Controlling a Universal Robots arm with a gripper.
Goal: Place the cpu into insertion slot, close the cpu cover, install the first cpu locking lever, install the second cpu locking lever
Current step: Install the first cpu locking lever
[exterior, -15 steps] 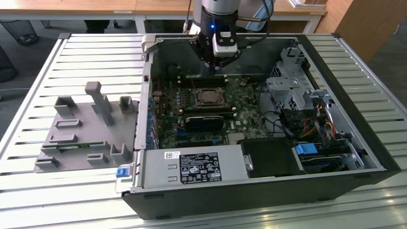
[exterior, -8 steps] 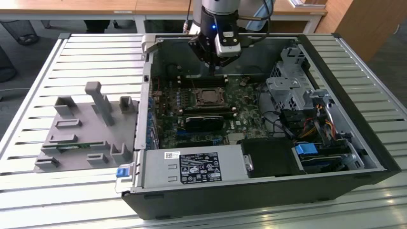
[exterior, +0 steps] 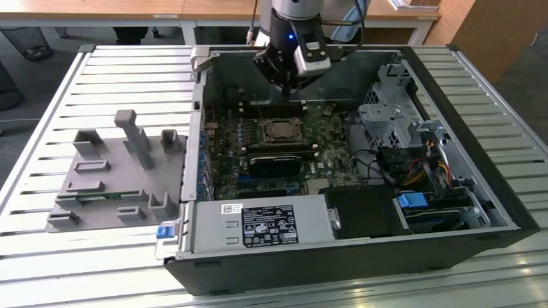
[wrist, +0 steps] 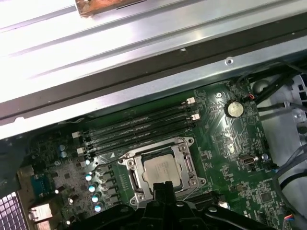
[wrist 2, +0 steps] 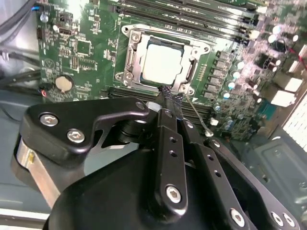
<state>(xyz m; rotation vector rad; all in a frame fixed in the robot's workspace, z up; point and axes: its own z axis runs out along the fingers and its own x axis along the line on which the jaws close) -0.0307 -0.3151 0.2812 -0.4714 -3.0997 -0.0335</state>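
One cpu [wrist 2: 162, 62] is seen in the second wrist view, seated flat in the insertion slot [wrist 2: 188, 72] with its pale metal face turned up. The cpu cover [wrist 2: 128, 72] is laid down around it, so that the chip shows through the square cut-out and the frame lies level on the slot. Long black memory slots [wrist 2: 201, 12] are set along two opposite sides of the insertion slot.

At one corner of the insertion slot a thin wire lever [wrist 2: 197, 116] is seen, slanting away from the cover over the memory slots on that side. Whether it is latched cannot be told.

The gripper [wrist 2: 169, 93] is held just beside that same edge of the insertion slot, close to the root of the lever. Its fingertips are drawn together and nothing is visible between them. Contact with the cover or the lever cannot be made out.

The green circuit board [wrist 2: 86, 52] is spread around the insertion slot, and a round coin cell [wrist 2: 63, 84] is mounted on it well apart from the slot.

In the exterior view, the open computer case [exterior: 505, 212] holding the board is laid on a slatted counter [exterior: 128, 70]. A grey plastic fixture [exterior: 111, 173] is placed outside the case, well away from the insertion slot, toward the exterior view's left.
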